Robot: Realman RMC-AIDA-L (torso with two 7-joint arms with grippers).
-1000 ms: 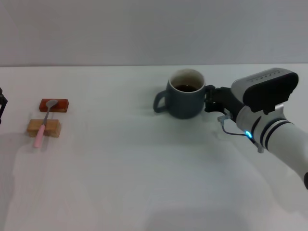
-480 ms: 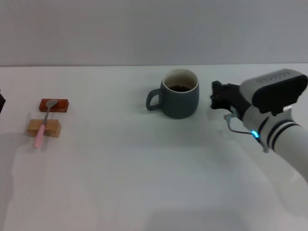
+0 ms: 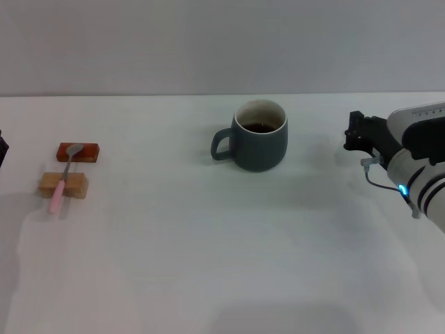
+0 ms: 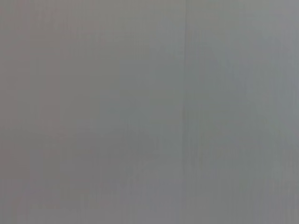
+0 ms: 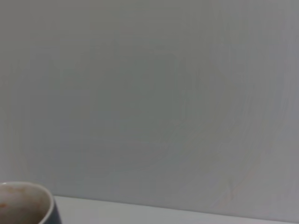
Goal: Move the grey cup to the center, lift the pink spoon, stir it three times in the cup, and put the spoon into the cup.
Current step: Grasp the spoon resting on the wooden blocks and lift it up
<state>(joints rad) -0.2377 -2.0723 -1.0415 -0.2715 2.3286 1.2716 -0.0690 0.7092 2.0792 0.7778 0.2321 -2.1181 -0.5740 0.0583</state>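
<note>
The grey cup [image 3: 259, 136] stands upright mid-surface [image 3: 208, 264], well apart from the right tool [image 3: 353, 132] near the right edge; whether that tool's fingers are apart I cannot tell. The pink spoon [image 3: 62, 181] lies far left across two blocks [image 3: 64, 184].

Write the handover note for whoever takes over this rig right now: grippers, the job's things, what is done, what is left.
Right gripper: off the grey cup, to its right, holding nothing.
Left gripper: parked at the table's left edge.
Grey cup: upright near the table's center, dark liquid inside.
Pink spoon: lying across two small blocks at far left, untouched.
Done: cup placed.
Left: lift spoon, stir three times, leave it in the cup.
</note>
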